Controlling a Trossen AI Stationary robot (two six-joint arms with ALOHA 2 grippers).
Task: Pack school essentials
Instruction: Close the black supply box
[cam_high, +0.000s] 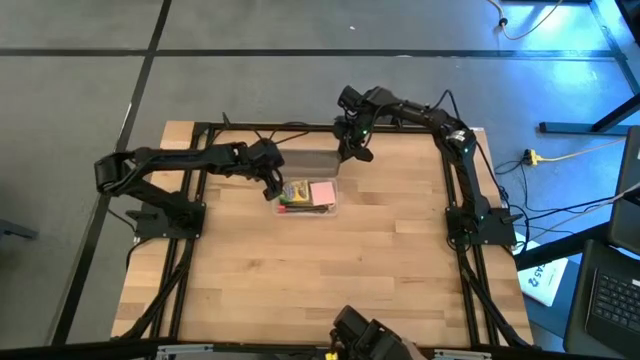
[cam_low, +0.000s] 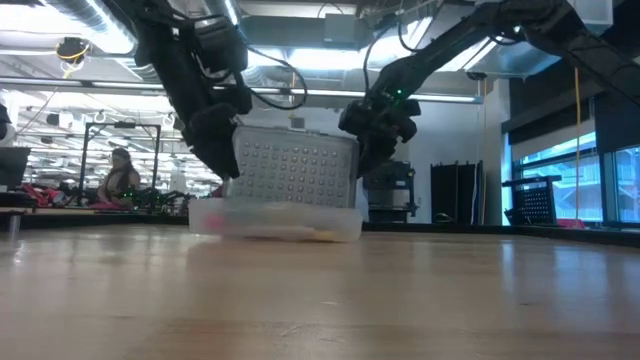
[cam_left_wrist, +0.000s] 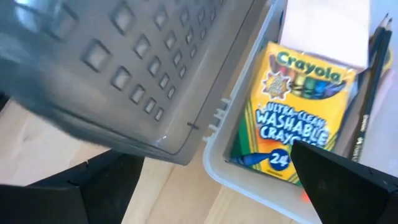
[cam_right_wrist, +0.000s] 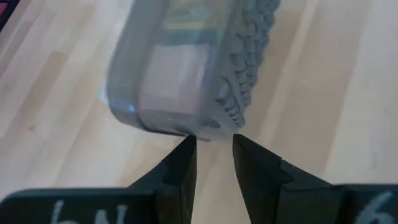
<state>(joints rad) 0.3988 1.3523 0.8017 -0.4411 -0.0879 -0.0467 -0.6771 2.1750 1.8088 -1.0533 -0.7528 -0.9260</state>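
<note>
The clear plastic case (cam_high: 310, 197) lies on the table with its dotted grey lid (cam_low: 295, 170) standing upright along its far side. Inside I see the green-and-yellow crayon box (cam_left_wrist: 292, 112), the pink pad (cam_high: 323, 191) and dark pencils (cam_left_wrist: 367, 106). The scissors and blue block do not show. My left gripper (cam_high: 272, 188) is wide open at the case's left end, one finger over the inside and one outside. My right gripper (cam_right_wrist: 214, 146) is at the lid's right end. My right gripper is part open and pinches nothing, coming slanting down from the table's far right. The lid stands upright on the case's far side. The lid's edge is just beyond the fingertips.
The case sits near the middle of the wooden table's far half (cam_high: 320, 280). Bare wood stretches toward the near edge and both sides. A dark camera mount (cam_high: 362, 335) stands at the near edge. A person (cam_low: 120, 175) sits in the room far behind the table.
</note>
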